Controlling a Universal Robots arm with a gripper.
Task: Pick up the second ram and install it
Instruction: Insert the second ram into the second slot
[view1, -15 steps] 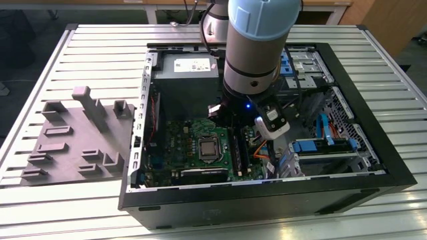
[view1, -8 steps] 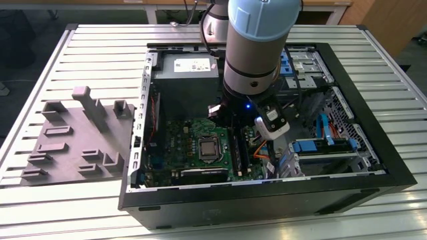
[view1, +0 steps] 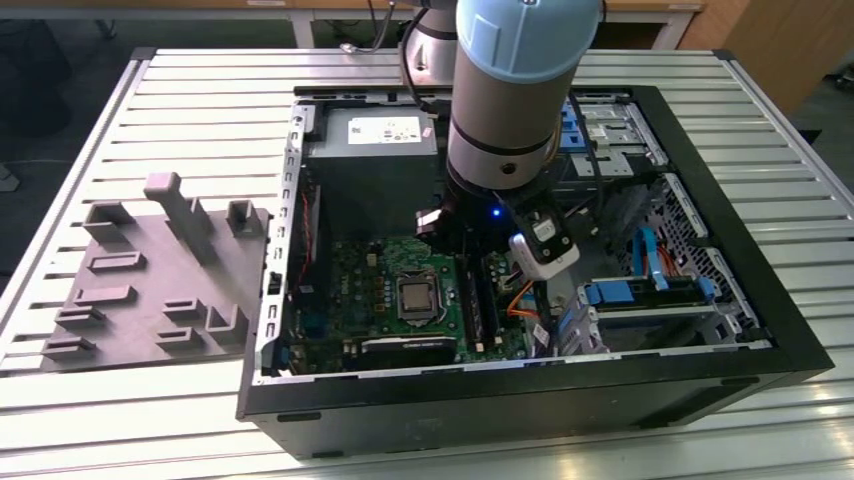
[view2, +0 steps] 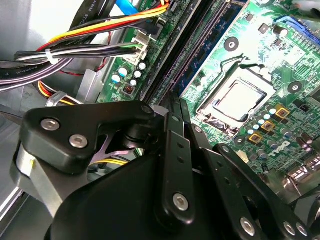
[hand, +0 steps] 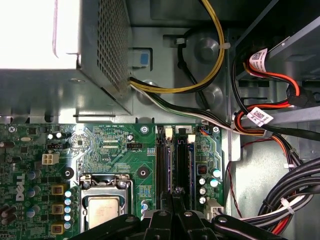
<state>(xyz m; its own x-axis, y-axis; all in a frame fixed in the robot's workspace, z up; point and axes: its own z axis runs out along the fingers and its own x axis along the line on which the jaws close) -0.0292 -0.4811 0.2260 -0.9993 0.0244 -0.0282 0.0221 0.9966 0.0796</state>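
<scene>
My gripper (view1: 470, 265) reaches down inside the open computer case (view1: 747, 350), over the black memory slots (hand: 164, 165) of the green motherboard (view1: 374, 290). In both wrist views its fingers (view2: 172, 125) are pinched close together at the slots, beside the processor socket (hand: 102, 210). A thin dark board edge, the second ram (view2: 189, 55), runs on from the fingertips along one slot and stands upright in it. My gripper (view2: 176, 107) (hand: 175, 194) looks shut on that board. The fingers hide where the ram meets the slot.
A grey holder block (view1: 147, 290) lies on the slatted table at the exterior view's left. The power supply (view1: 371, 130) sits in the far left corner of the case. Bundled cables (hand: 280, 210) (view2: 75, 55) and blue drive bays (view1: 627, 290) crowd the side past the slots.
</scene>
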